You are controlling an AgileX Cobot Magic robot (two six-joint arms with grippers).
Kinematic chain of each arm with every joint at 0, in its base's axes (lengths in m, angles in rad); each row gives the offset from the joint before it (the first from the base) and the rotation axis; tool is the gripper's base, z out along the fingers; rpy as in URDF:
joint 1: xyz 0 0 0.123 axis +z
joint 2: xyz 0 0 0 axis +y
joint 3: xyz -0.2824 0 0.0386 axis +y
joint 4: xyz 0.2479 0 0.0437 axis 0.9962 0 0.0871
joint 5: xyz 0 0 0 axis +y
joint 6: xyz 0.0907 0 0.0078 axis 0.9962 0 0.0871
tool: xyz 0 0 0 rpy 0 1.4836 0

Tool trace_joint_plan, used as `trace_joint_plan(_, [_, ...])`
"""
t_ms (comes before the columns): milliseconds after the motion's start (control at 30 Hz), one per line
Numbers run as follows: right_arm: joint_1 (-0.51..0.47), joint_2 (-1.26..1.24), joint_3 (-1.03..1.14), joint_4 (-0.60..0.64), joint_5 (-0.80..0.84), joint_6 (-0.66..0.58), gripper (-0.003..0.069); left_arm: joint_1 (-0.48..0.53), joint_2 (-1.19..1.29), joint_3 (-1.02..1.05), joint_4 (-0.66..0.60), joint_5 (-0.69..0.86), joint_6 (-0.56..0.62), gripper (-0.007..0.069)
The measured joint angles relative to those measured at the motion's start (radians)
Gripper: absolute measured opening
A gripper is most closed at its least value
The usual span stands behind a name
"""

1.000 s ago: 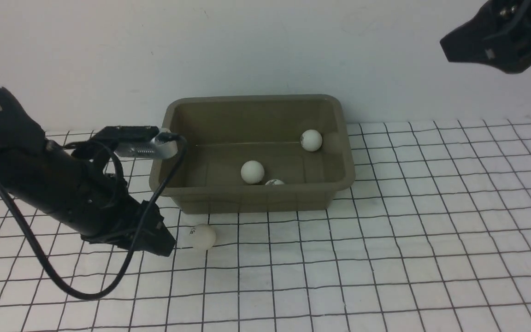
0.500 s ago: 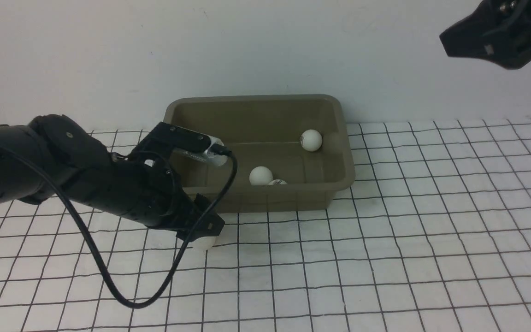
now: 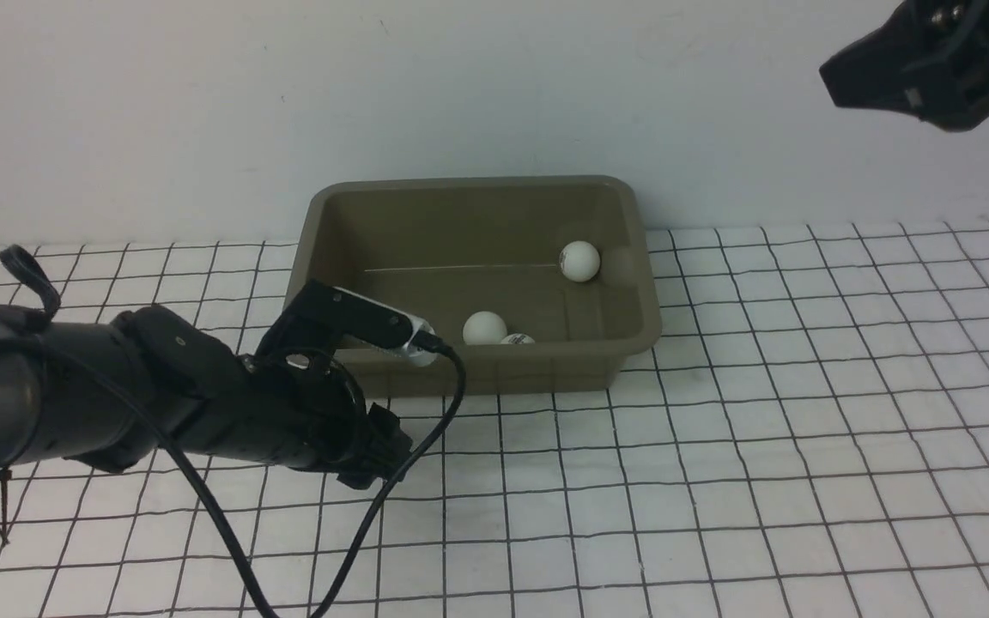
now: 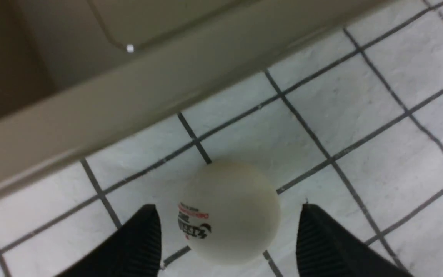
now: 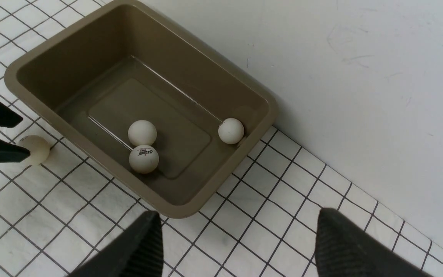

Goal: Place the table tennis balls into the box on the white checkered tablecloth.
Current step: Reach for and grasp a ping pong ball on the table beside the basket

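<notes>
From the front, the box (image 3: pixel 477 378) sits at the far middle of the white checkered tablecloth (image 3: pixel 718 429). Three table tennis balls (image 3: pixel 579 261) are already inside, one in the far right corner and two together against the near wall. The left gripper (image 3: pixel 379 451) lies low on the cloth just near of the box's near left corner. It hides the fourth ball in this view. Its cable (image 3: pixel 452 386) hangs across the box's near wall, so on the lift it could catch the rim and jolt the arm.

The left wrist view shows the fourth ball (image 4: pixel 229 215) resting on the cloth close to the box's near wall, between the two black fingers (image 4: pixel 144 238). The jaws are narrow and bracket it, with a thin gap visible on each side, so a firm hold is not evident. A smooth, light ball is likely to squirt out forward if the fingers meet it off centre or below its widest part. It could then roll along the wall or away across the wrinkled cloth. Lifting before the jaws bite would simply leave it behind.

In the right wrist view, the right gripper (image 5: pixel 237 215) hangs high beyond the right end of the box with its jaws wide and empty, well clear of any collision. A careless drop against the rim could bounce the ball back out.
</notes>
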Motion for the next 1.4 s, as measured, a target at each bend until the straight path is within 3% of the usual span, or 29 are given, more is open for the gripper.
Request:
trace_joint_plan(567, [0.0, 0.0, 0.0, 0.021, 0.0, -0.01, 0.0483, 0.0, 0.072, 0.0, -0.162, -0.02, 0.168, 0.0421])
trace_joint_plan(733, [0.0, 0.0, 0.0, 0.031, 0.001, -0.02, 0.0483, 0.0, 0.08, 0.0, -0.21, -0.023, 0.224, 0.0342])
trace_joint_plan(933, [0.0, 0.0, 0.0, 0.032, 0.001, -0.023, 0.0483, 0.0, 0.067, 0.0, -0.241, -0.015, 0.276, 0.0342])
trace_joint_plan(1033, [0.0, 0.0, 0.0, 0.032, 0.001, -0.023, 0.0483, 0.0, 0.04, 0.0, -0.241, 0.024, 0.289, 0.0342])
trace_joint_plan(1300, [0.0, 0.0, 0.0, 0.033, 0.001, -0.026, 0.0483, 0.0, -0.113, 0.0, -0.272, 0.341, 0.305, 0.0342])
trace_joint_plan(1400, [0.0, 0.0, 0.0, 0.033, 0.001, -0.026, 0.0483, 0.0, -0.134, -0.013, -0.329, 0.316, 0.37, 0.0342])
